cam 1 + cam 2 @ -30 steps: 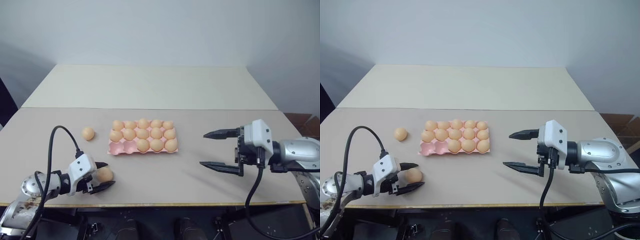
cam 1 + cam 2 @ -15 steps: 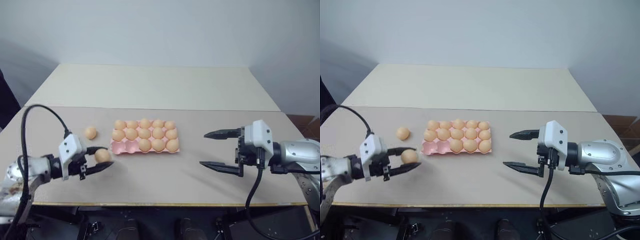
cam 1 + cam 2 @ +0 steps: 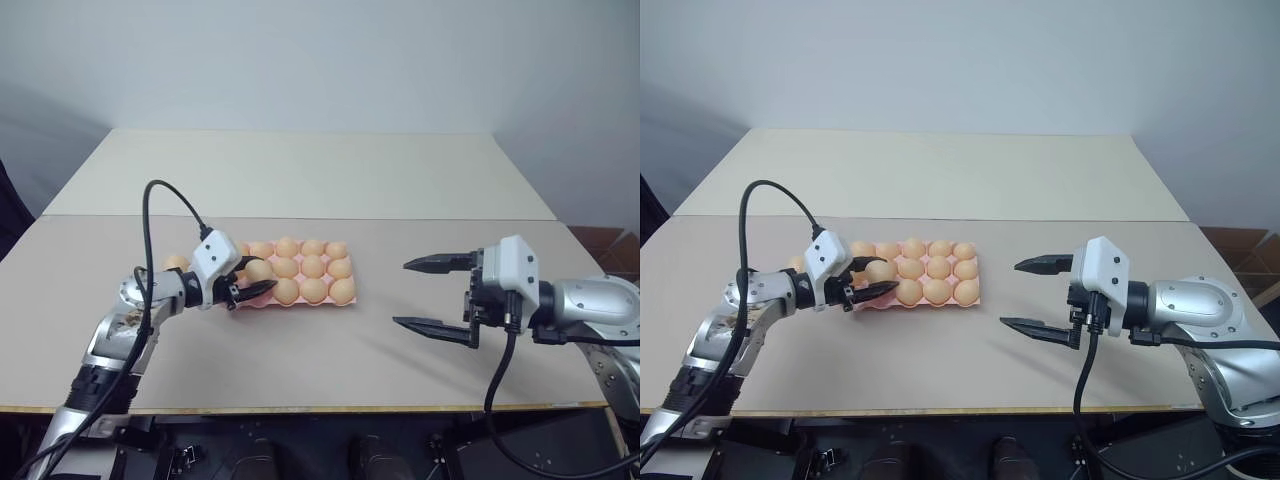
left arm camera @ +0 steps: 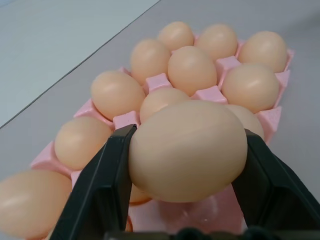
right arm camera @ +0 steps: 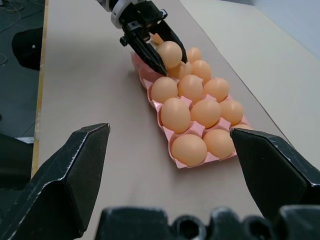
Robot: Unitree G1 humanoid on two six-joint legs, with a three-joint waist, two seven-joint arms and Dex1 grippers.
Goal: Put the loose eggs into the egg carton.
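The pale pink moulded egg carton (image 3: 345, 300), a flat lidless tray with three rows of five round cups, lies flat on the table, most cups filled with smooth oval pale orange-tan eggs (image 3: 313, 267). One such egg (image 4: 189, 150) sits clamped between the two black fingers of the left gripper (image 3: 872, 280), raised just above the carton's near left-hand cups. Another loose egg (image 3: 176, 263) lies on the table just behind that gripper, beside the carton's left end.

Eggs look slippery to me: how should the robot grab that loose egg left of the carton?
Probably across its round middle, squeezed on opposite sides, coming from the left: the egg lies on the table with the carton close on its right.
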